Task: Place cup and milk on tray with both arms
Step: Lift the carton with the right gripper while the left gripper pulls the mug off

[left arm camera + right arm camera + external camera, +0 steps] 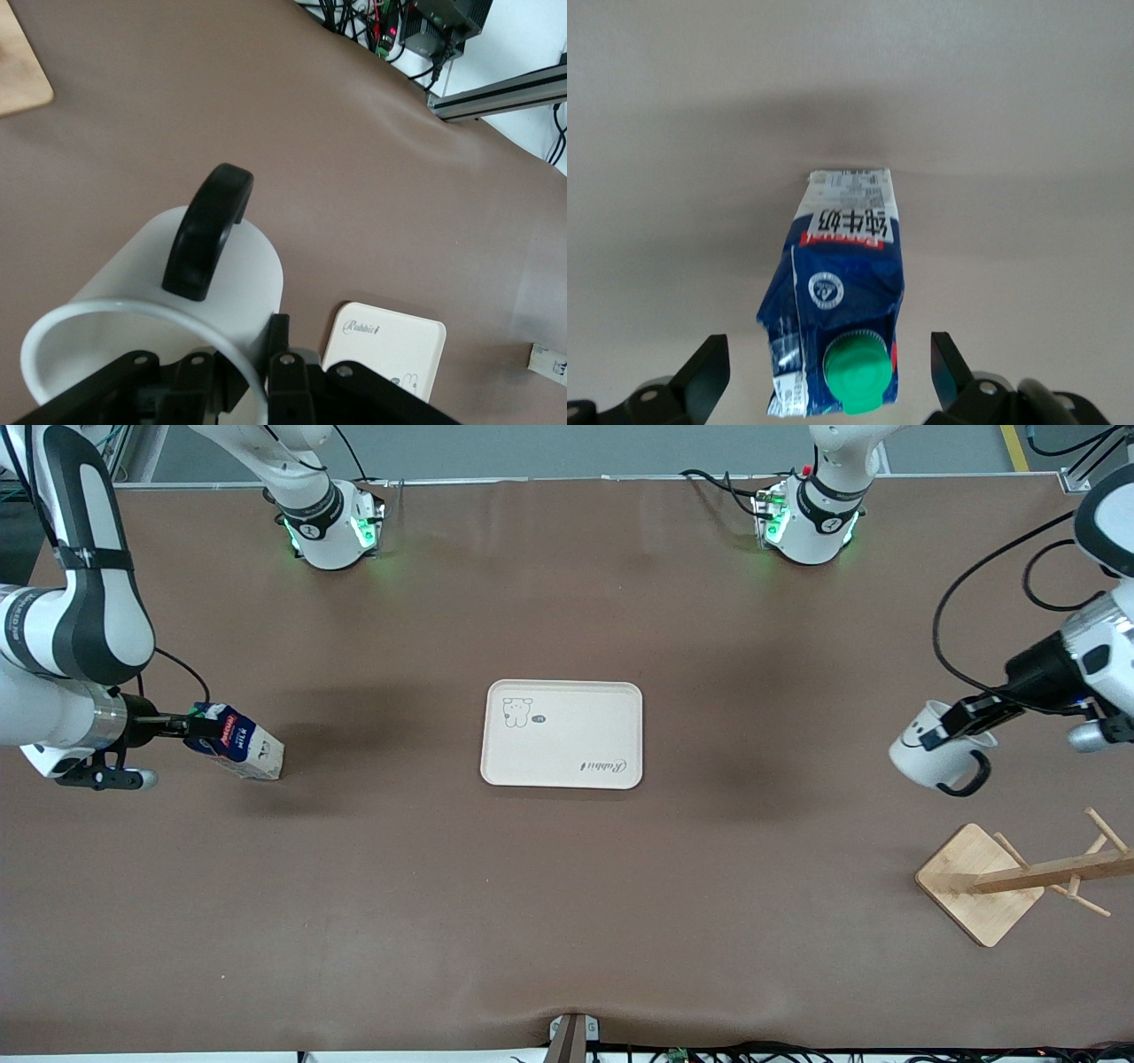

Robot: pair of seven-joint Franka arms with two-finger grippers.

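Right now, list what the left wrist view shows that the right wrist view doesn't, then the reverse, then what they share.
Left wrist view only: the cup, its rim pinched by the left claw; the tray; a corner of the wooden rack base.
Right wrist view only: the milk up close with its green cap, and the open right claw with a finger on either side of the cap end.
Both: the brown table. A pale sliver at the edge of the left wrist view may be the milk, but I cannot tell.
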